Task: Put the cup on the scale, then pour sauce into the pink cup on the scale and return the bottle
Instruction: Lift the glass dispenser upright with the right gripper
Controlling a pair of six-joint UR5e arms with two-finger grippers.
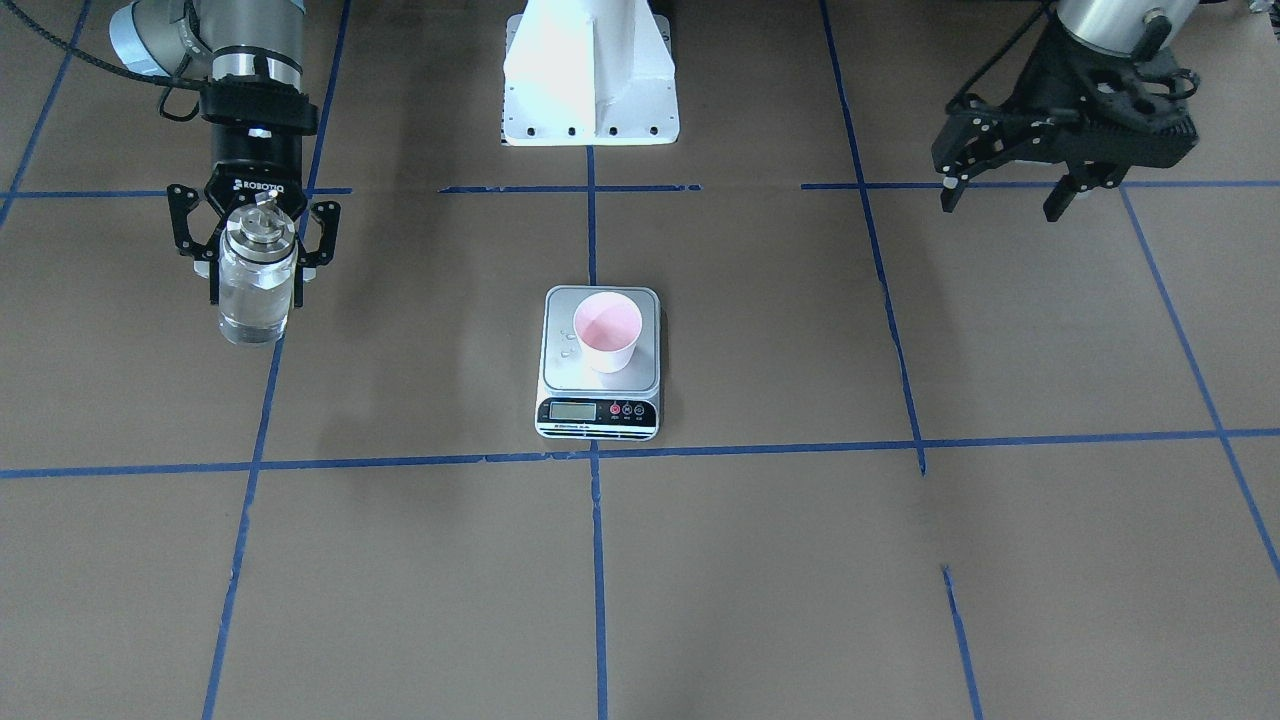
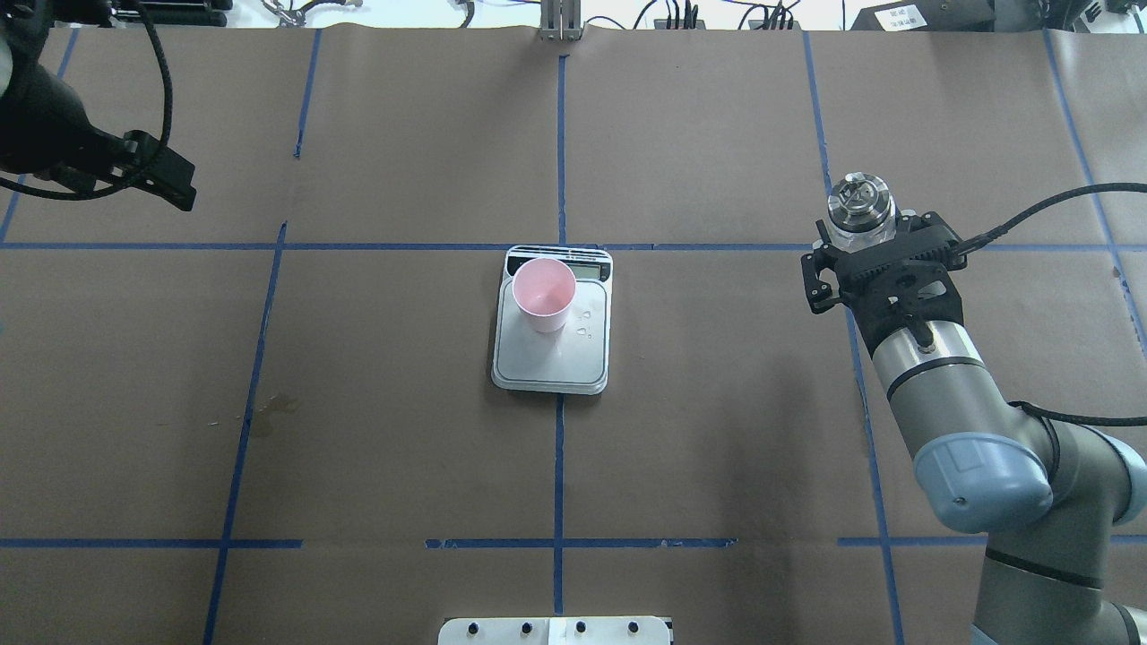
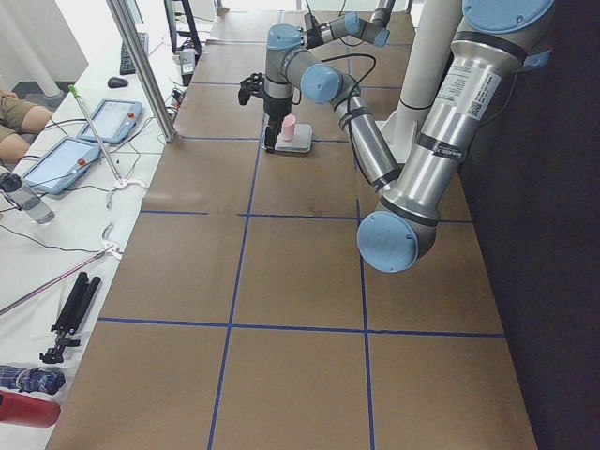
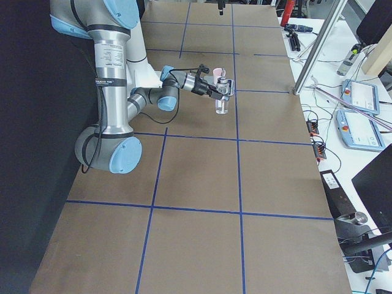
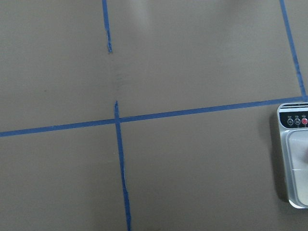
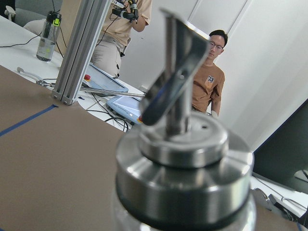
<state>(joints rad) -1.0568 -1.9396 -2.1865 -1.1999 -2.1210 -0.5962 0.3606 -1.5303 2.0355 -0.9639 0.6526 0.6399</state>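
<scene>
The pink cup (image 1: pixel 607 330) (image 2: pixel 544 291) stands upright on the scale (image 1: pixel 640 378) (image 2: pixel 551 363) at the table's middle, on the platform's display half. A few clear drops (image 1: pixel 567 341) lie on the platform beside it. My right gripper (image 1: pixel 257 290) (image 2: pixel 883 260) is shut on the upright glass bottle (image 1: pixel 255 300) (image 2: pixel 860 208), well off to the robot's right of the scale. Clear sauce (image 1: pixel 252 315) fills the bottle's lower part. Its silver pourer (image 6: pixel 180 96) fills the right wrist view. My left gripper (image 1: pixel 1003 200) hangs open and holds nothing, far from the scale.
Blue tape lines grid the brown table. The white robot base (image 1: pixel 590 75) stands behind the scale. An aluminium post (image 6: pixel 79 48), tablets (image 3: pixel 56 164) and people (image 6: pixel 207 86) are beyond the table's far edge. The left wrist view shows the scale's end (image 5: pixel 293 163).
</scene>
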